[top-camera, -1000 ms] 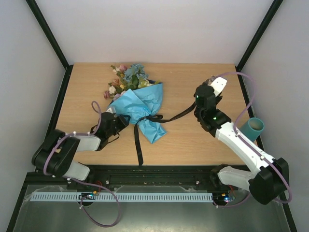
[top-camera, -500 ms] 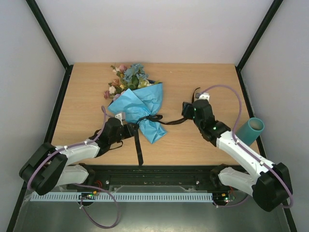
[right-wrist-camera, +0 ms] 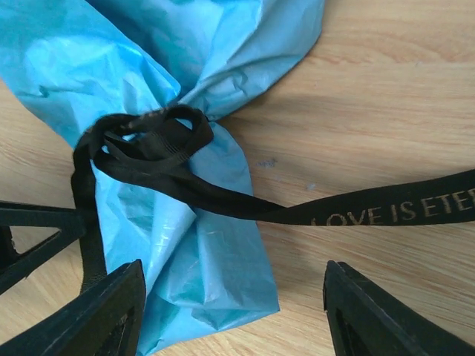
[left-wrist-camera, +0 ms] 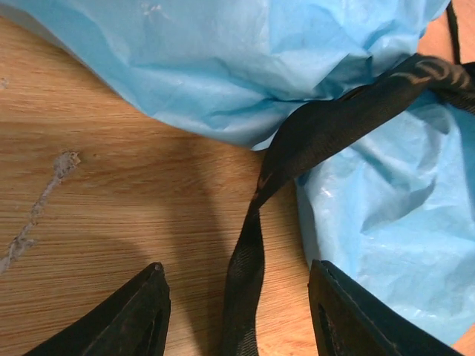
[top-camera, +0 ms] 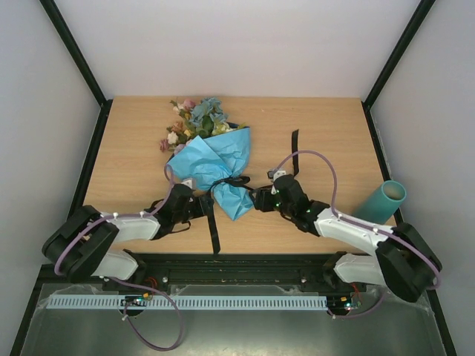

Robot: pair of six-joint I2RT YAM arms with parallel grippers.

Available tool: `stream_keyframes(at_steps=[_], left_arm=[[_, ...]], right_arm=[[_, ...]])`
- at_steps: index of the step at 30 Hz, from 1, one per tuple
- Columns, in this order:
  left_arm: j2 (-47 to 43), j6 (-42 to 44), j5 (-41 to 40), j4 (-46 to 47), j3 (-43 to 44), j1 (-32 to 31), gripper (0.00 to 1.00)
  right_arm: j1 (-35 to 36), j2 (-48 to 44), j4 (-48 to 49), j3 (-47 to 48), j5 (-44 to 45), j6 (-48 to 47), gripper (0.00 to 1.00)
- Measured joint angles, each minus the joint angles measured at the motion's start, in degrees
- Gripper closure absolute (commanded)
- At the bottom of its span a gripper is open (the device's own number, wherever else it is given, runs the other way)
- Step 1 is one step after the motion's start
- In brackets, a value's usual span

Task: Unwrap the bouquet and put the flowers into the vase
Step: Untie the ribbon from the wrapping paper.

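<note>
Evidently the left fingers (left-wrist-camera: 141, 319) stand wide astride one tail of the black ribbon (left-wrist-camera: 252, 245), and the right fingers (right-wrist-camera: 111, 311) gape just short of the knot (right-wrist-camera: 148, 141), likely because the tie must come loose first. Beyond, the bouquet (top-camera: 211, 159) lies wrapped on the surface (top-camera: 319, 119), its flowers (top-camera: 197, 119) pointing away. The vase (top-camera: 387, 200) waits at the right edge, well apart.
</note>
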Motion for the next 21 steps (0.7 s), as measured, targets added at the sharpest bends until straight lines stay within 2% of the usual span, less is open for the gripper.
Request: stream_keyframes(at_steps=[4,7,11,13,16,18,21], left_arm=[[1.4,0.6,-0.1,0.2,0.0,-0.1,0.63],[1.4,0.9,-0.1,0.6,0.0,-0.3,0.68],[1.4,1.1,0.0,1.5,0.0,-0.4,0.68],[1.4,1.1,0.0,1.8,0.0,-0.4,0.64],[1.7,1.4,-0.1,2.5,0.0,-0.4,0.61],[2.3,1.7,-0.1,3.1,0.0,-0.4,0.63],[3.3,2.1,0.0,4.0,0.0,-0.4,0.79]], right_arm=[[0.0,4.3,2.6,-0.2,-2.0,-0.9,0.39],[0.0,6.8,4.7,-1.0,-3.3,-2.0,0.38],[0.0,10.0,6.5,-2.0,-5.0,-3.2,0.38],[0.0,11.7,7.3,-2.1,-5.7,-3.5,0.39],[0.0,13.9,8.5,-2.1,-6.5,-4.2,0.42],[0.0,14.7,9.4,-2.1,-6.9,-4.5,0.45],[0.0,15.8,10.7,-2.2,-7.6,-4.6,0.49]])
